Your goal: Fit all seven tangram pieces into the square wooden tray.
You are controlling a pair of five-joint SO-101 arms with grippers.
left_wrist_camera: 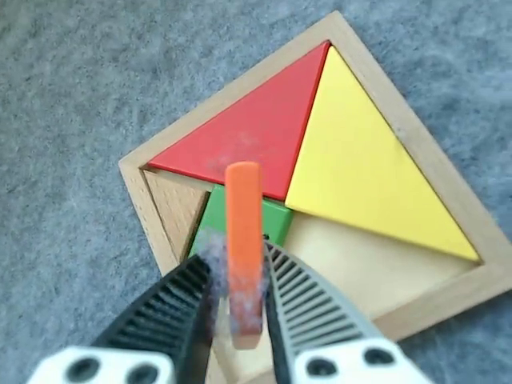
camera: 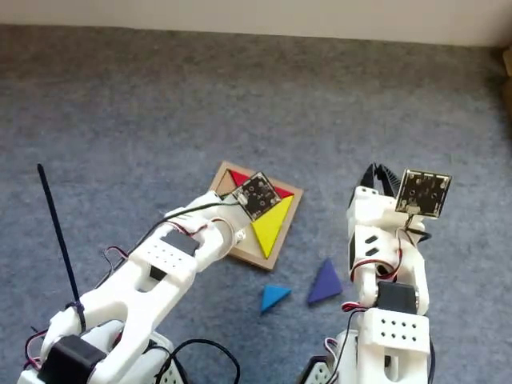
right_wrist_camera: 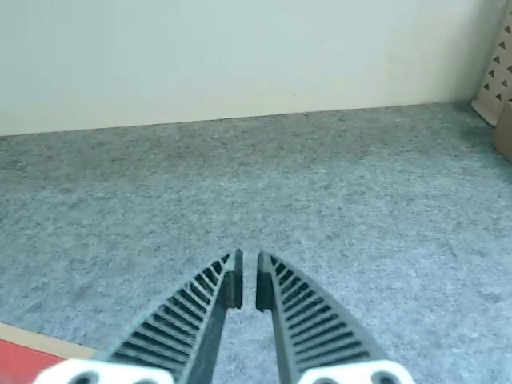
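Observation:
The square wooden tray holds a big red triangle, a big yellow triangle and a green piece. Bare wood shows along two sides of the tray floor. My left gripper hovers over the green piece, shut on an orange piece held on edge. In the high view the left arm stretches over the tray. A light blue triangle and a dark blue triangle lie on the carpet beside the right arm. My right gripper is raised and shut on nothing.
Grey carpet covers the whole work area, with a pale wall at the far edge. A thin black rod stands by the left arm. A corner of the tray peeks into the right wrist view. Open carpet lies beyond the tray.

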